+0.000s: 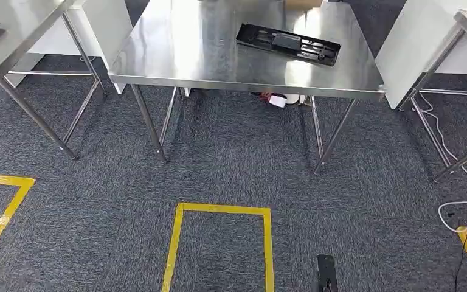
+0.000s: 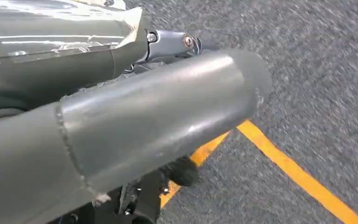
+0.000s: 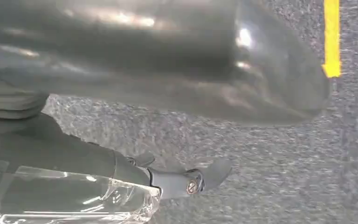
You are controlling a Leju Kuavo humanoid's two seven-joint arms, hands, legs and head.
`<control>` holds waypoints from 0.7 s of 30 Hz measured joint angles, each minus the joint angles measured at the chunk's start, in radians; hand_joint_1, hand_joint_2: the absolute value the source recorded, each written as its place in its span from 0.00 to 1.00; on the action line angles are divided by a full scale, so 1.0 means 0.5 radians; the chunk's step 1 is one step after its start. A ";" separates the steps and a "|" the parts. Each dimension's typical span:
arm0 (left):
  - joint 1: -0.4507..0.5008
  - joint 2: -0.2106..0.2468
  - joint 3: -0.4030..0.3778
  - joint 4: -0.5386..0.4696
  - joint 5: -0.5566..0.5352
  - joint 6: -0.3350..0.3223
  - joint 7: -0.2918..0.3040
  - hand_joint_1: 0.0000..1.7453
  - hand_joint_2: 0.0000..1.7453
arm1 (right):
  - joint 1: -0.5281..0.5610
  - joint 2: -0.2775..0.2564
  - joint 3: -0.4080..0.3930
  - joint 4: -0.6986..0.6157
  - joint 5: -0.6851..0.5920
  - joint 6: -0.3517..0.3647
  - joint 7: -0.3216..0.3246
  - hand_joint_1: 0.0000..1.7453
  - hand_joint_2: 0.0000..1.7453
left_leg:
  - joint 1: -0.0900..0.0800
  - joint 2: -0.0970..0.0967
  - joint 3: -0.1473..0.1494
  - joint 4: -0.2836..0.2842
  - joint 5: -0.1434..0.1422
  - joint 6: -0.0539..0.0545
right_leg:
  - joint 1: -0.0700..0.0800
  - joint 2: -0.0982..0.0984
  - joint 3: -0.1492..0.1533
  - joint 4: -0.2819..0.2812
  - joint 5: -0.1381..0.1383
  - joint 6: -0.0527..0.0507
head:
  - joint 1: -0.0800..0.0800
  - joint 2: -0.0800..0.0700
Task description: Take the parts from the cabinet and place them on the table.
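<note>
Head view: steel surface (image 1: 219, 61) ahead, one black part (image 1: 288, 43) lying on it near far right side. Yellow tape (image 1: 222, 210) on carpet in front. Cabinet unseen.
Left wrist view: left hand (image 2: 158, 121) hangs over carpet, grey thumb forward, nothing visibly held; finger pose can't tell.
Right wrist view: right hand (image 3: 177, 70) same, over carpet; can't tell.
Step looks like between placements. Next: turn to cabinet, fetch another part.
</note>
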 joint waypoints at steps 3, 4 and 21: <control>-0.001 0.015 -0.006 0.000 -0.007 0.000 -0.014 0.00 0.00 | 0.004 0.001 -0.044 0.001 -0.060 0.055 -0.018 0.00 0.00 | 0.040 0.002 -0.013 0.288 0.011 -0.051 | -0.018 -0.013 -0.126 0.042 0.065 0.033 | -0.002 0.000; -0.001 0.018 -0.007 0.000 -0.010 0.000 -0.018 0.00 0.00 | 0.004 0.001 -0.058 0.001 -0.069 0.060 -0.022 0.00 0.00 | 0.055 0.002 0.047 0.246 0.103 -0.070 | -0.031 -0.015 -0.175 0.068 0.080 0.049 | -0.002 0.000; -0.016 0.025 -0.043 0.005 -0.048 -0.054 -0.070 0.00 0.00 | 0.012 -0.028 -0.174 0.006 -0.121 0.092 -0.100 0.00 0.00 | 0.029 0.023 0.015 -0.283 0.378 0.052 | -0.043 0.010 -0.133 0.544 -0.087 0.225 | 0.016 0.000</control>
